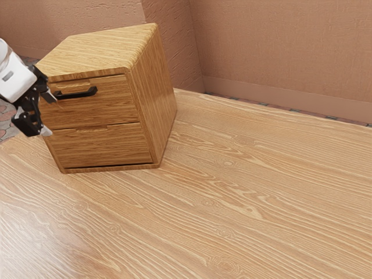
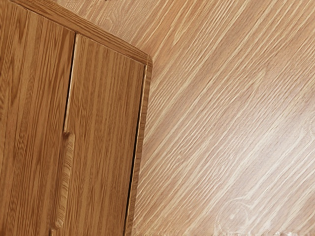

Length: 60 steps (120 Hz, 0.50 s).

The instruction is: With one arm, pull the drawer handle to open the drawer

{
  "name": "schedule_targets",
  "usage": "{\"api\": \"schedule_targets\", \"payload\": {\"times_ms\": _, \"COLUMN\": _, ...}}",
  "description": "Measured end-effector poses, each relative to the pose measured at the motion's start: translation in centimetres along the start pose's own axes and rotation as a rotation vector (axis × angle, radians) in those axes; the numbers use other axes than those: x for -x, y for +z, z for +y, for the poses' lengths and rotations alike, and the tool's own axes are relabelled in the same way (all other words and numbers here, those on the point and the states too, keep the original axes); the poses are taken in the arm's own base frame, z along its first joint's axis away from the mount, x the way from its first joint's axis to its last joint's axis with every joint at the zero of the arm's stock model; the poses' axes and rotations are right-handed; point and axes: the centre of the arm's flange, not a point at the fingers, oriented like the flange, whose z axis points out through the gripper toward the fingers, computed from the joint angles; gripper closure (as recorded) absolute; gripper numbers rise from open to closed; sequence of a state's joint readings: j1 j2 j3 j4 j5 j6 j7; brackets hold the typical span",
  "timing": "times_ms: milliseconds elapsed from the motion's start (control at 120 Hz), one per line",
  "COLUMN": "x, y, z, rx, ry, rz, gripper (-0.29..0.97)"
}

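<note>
The drawer (image 1: 87, 107), the upper of two in the front of the wooden cabinet (image 1: 152, 75), sits flush and shut, so the whole pull is yet to do. Its black handle (image 1: 75, 93) is a slim bar near the drawer's top. The gripper (image 1: 43, 114) hovers before the cabinet's front, just beside the handle's end, fingers spread wide and holding nothing.

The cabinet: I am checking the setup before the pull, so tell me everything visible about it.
The cabinet is a small box of light, grained wood, standing upright on the wooden table near a wall corner. Its front holds two stacked drawers, both seemingly shut. The top drawer carries a black bar handle; the lower drawer shows a faint wood-coloured one. The open gripper is at the black handle's end, contact unclear.
</note>
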<state>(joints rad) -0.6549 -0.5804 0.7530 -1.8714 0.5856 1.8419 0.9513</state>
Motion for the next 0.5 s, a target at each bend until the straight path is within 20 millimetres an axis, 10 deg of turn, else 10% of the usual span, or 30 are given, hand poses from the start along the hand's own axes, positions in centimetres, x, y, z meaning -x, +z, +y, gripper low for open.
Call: {"api": "schedule_targets", "payload": {"times_ms": 500, "x": -0.5, "y": 5.4, "z": -5.5, "rx": -0.015, "ry": 0.175, "rz": -0.040, "gripper": 0.00}}
